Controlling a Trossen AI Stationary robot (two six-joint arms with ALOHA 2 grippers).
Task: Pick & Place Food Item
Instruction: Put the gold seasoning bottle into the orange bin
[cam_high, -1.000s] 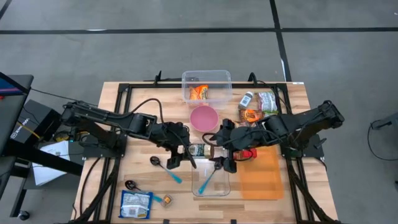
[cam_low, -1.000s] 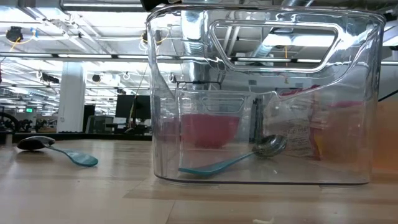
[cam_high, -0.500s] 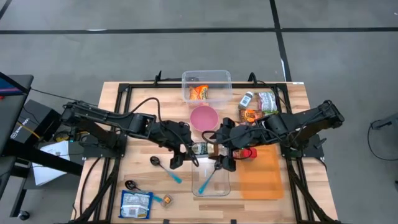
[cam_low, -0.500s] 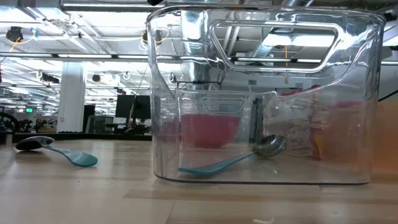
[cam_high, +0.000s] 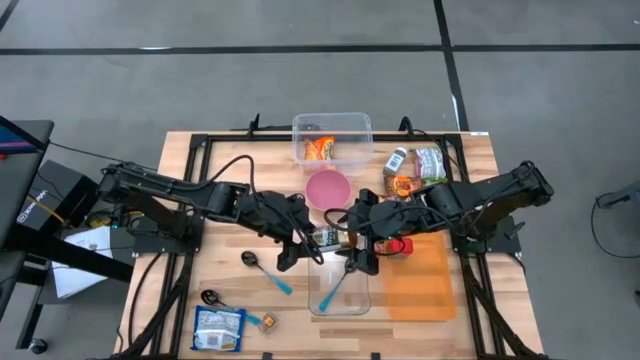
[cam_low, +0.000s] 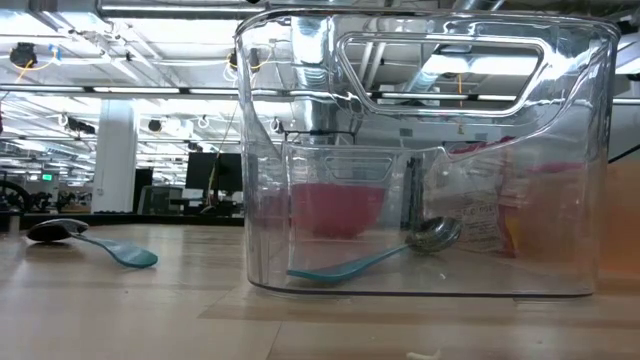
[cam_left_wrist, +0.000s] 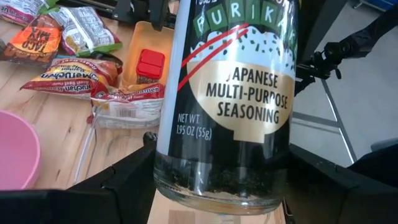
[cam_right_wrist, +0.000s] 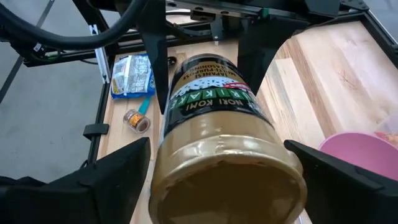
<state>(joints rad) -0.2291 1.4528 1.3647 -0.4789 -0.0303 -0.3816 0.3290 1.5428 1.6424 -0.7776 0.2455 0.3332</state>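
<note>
Left end effector (cam_high: 308, 246) is edging the seasoning jar (cam_high: 324, 238) it is pinching toward the right end effector (cam_high: 357, 243), now spread around the jar's other end, just beyond the clear bin (cam_high: 340, 291); handover looks underway.

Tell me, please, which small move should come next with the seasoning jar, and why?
Probably close the right claw on the seasoning jar. The left claw holds it at one end, while the right claw's fingers stand wide on both sides of its other end.
</note>
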